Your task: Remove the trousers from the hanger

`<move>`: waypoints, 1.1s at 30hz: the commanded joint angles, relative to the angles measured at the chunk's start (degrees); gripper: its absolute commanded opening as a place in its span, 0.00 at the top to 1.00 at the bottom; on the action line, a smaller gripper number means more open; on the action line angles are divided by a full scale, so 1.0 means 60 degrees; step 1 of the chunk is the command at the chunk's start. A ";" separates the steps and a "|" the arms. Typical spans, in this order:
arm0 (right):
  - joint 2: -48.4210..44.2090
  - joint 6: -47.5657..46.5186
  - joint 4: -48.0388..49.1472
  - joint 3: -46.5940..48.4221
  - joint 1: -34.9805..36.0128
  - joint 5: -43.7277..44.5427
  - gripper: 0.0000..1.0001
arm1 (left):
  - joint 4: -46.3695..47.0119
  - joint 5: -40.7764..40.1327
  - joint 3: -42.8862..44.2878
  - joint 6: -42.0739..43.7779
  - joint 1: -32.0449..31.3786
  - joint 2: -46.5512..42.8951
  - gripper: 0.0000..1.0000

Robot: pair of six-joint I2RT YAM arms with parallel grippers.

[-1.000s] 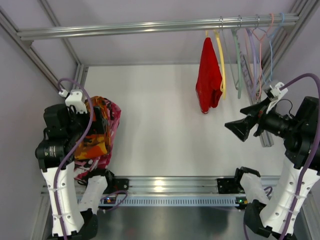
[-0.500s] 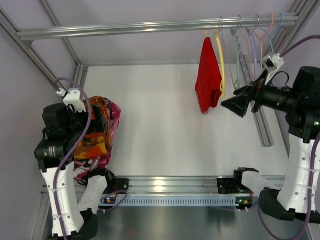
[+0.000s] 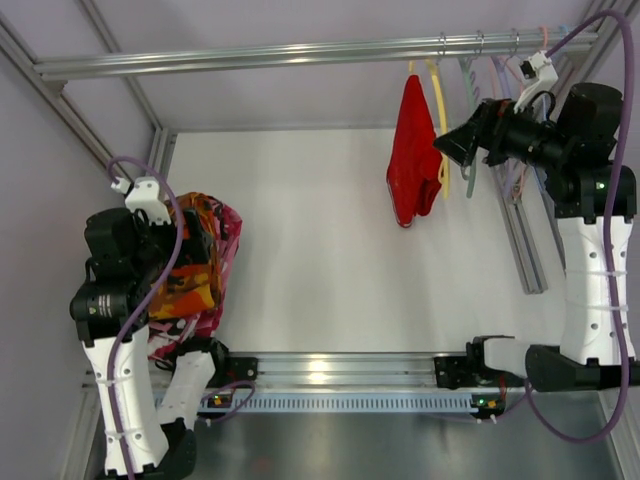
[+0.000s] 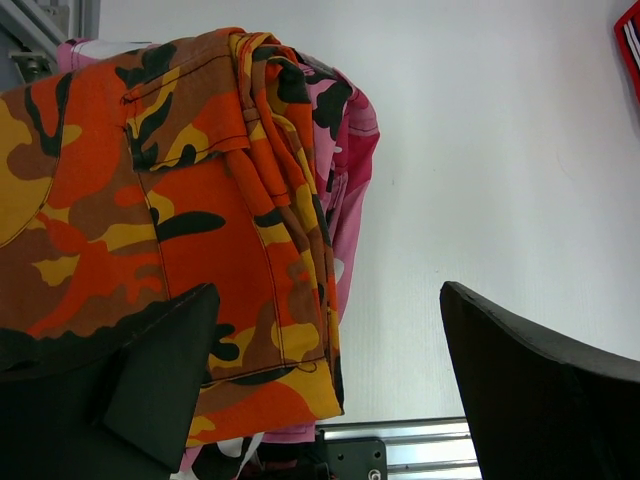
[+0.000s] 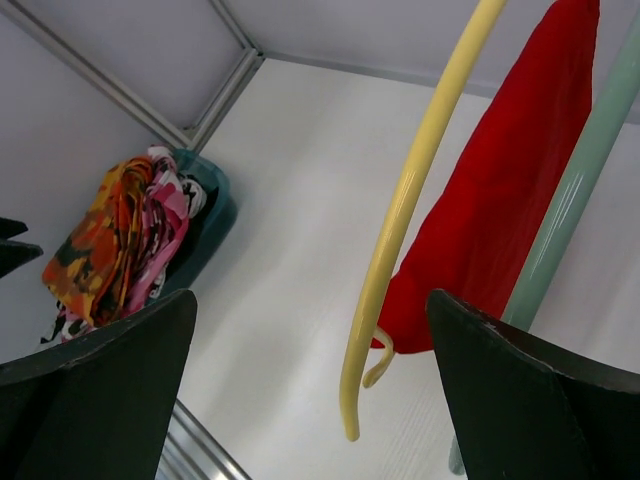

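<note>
The red trousers (image 3: 414, 152) hang on the yellow hanger (image 3: 440, 118) from the rail at the back right. In the right wrist view the trousers (image 5: 500, 210) hang behind the hanger's yellow arm (image 5: 405, 215), which runs down between my open jaws. My right gripper (image 3: 455, 147) is open, raised just right of the hanger, and holds nothing. My left gripper (image 4: 325, 390) is open and empty, raised at the left above the orange camouflage cloth (image 4: 160, 190).
Pale green (image 3: 475, 130), lilac, pink and blue hangers hang on the rail (image 3: 300, 52) right of the yellow one. A teal basket (image 5: 210, 215) at the left holds the orange camouflage cloth (image 3: 195, 262) and pink cloth (image 4: 350, 150). Aluminium frame bars border the table.
My right arm has risen and moved toward the back, bringing its open gripper up beside the yellow hanger. The left arm has not moved.
</note>
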 commanded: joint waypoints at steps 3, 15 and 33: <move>0.0502 0.0339 0.1277 -0.0098 0.0175 -0.0153 0.01 | 0.0575 -0.0007 -0.0117 -0.0186 0.0005 -0.0096 0.02; 0.0840 0.1494 0.2769 -0.1692 0.0205 -0.1264 0.01 | 0.0604 -0.0021 -0.0176 -0.0157 0.0005 -0.0096 0.02; 0.0415 0.7325 0.7444 -0.3864 0.0190 -0.3551 0.14 | 0.0590 0.0184 -0.0206 -0.0275 0.0005 -0.0066 0.02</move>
